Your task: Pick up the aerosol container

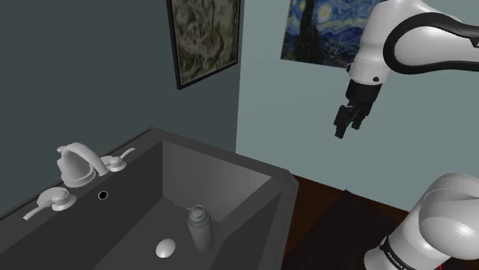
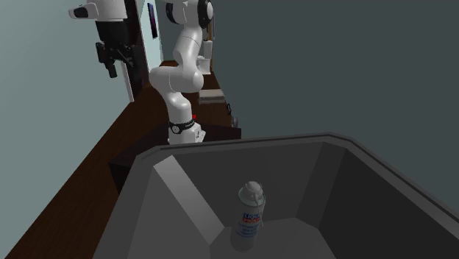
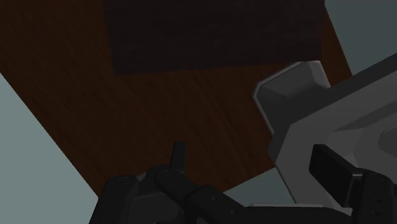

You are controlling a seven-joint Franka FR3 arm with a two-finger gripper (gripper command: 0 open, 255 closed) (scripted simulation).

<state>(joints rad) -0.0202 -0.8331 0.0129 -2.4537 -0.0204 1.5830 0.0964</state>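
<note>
Aerosol container (image 1: 200, 227) stood inside sink (image 1: 253, 180), on its floor, untouched. My arm (image 1: 414, 34) hung high, well apart from sink, beyond its rim. Jaws carried nothing; apart or together, could not tell. Judged nothing done: approach, descent, grasp, lift all left.

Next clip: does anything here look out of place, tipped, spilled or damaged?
Only the aerosol can: it stands inside the dark sink basin, near the drain, an unusual spot for a can. Nothing looks spilled or broken. The hand hangs high, well away from it.
</note>
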